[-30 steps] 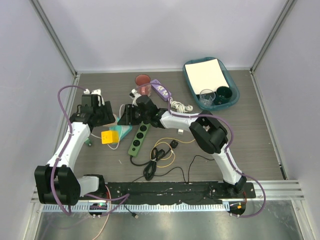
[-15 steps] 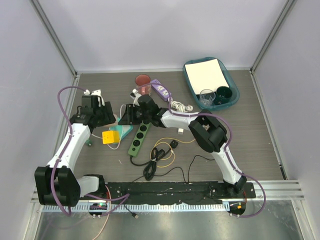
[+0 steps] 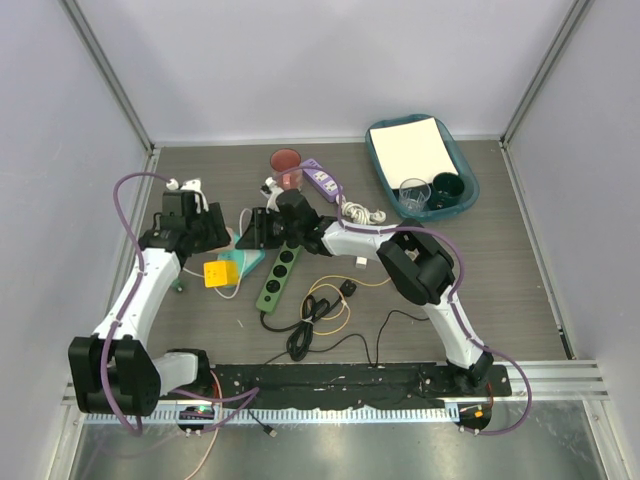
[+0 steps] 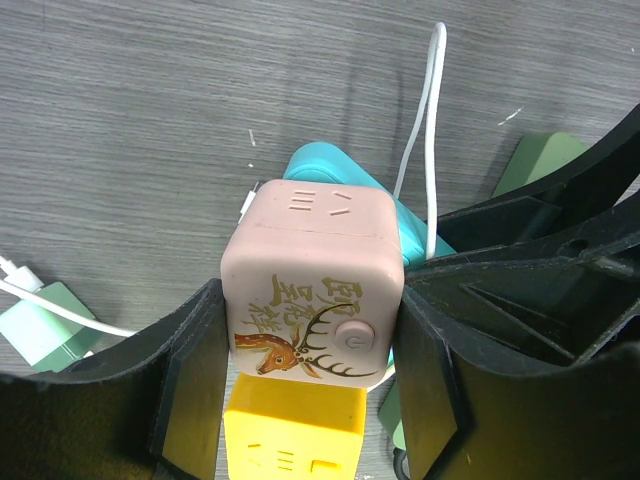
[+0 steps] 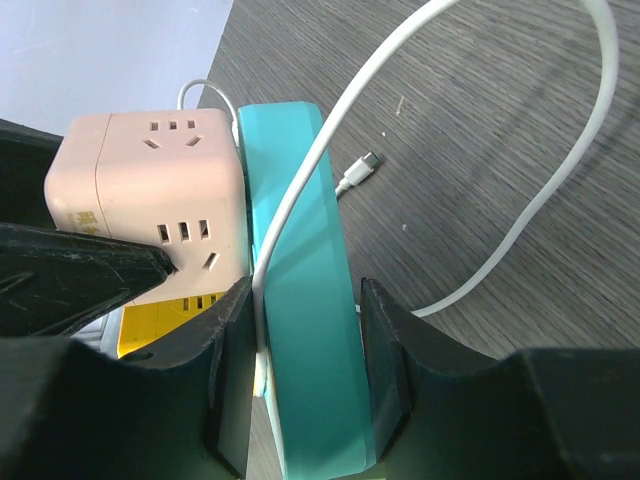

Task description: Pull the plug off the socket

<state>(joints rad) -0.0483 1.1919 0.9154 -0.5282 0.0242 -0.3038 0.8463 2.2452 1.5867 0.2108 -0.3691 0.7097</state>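
My left gripper (image 4: 310, 300) is shut on a pale pink cube adapter (image 4: 312, 240) printed with a deer, which sits just above a yellow cube (image 4: 295, 440). My right gripper (image 5: 305, 300) is shut on the edge of a teal strip (image 5: 295, 200), with a white cable (image 5: 330, 150) pinched along it. The pink cube (image 5: 150, 190) sits against the teal strip's face. In the top view both grippers, left (image 3: 220, 235) and right (image 3: 250, 232), meet left of the long green power strip (image 3: 279, 273), which lies untouched with bare outlets. No pale-blue-and-white plug shows.
A red cup (image 3: 287, 168), a purple strip (image 3: 322, 180) and a coiled white cord (image 3: 362, 212) lie behind. A teal tray (image 3: 470, 185) stands at the back right. Black and yellow cables (image 3: 318, 310) sprawl in front. A small green charger (image 4: 40, 325) lies to the left.
Almost nothing differs. Both grippers keep the same hold in the same place; the yellow cube has shifted at most a hair.
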